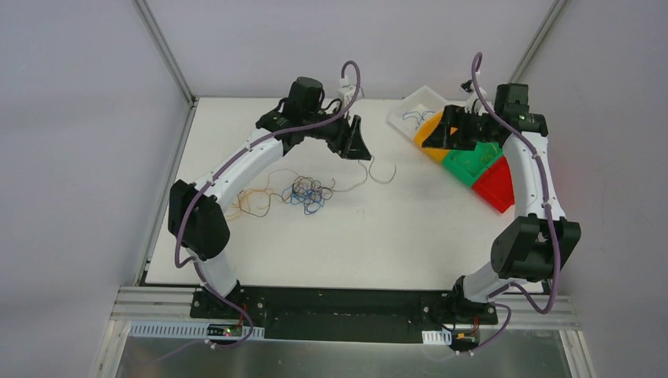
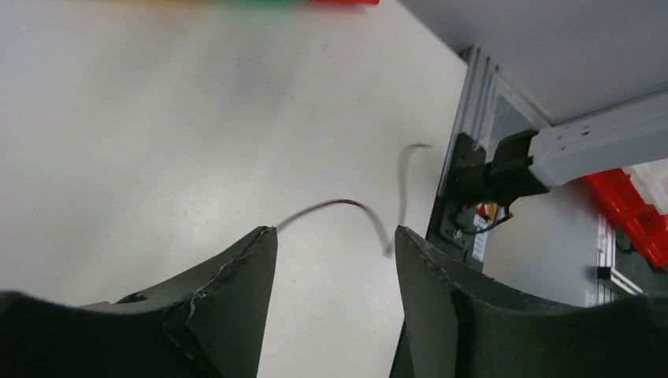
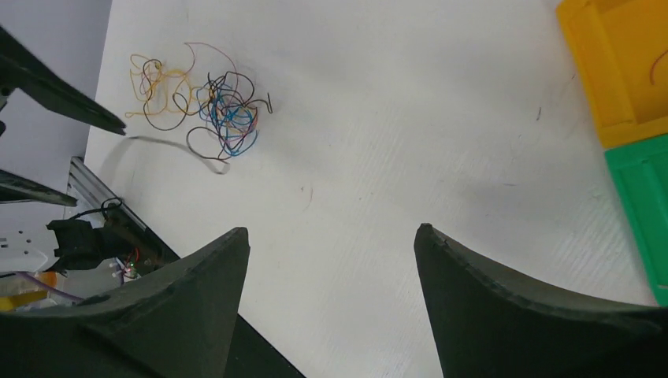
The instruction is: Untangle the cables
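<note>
The white table (image 1: 394,244) fills most of the top view, with the left arm (image 1: 236,161) arching over its far left and the right arm (image 1: 536,169) bent over the far right. A row of bins sits diagonally under the right arm: a white tray (image 1: 411,108) holding thin blue wires, then yellow (image 3: 614,71), green (image 1: 465,164) and red (image 1: 496,189). The right gripper (image 3: 331,236) hangs near the yellow bin, fingers wide apart and holding nothing. The left gripper (image 2: 335,236) also has its fingers apart. The cables (image 1: 306,191) lie tangled mid-table, left of centre, orange strands trailing leftwards. A loose pale wire (image 2: 339,203) curves between the left fingertips, unclamped.
</note>
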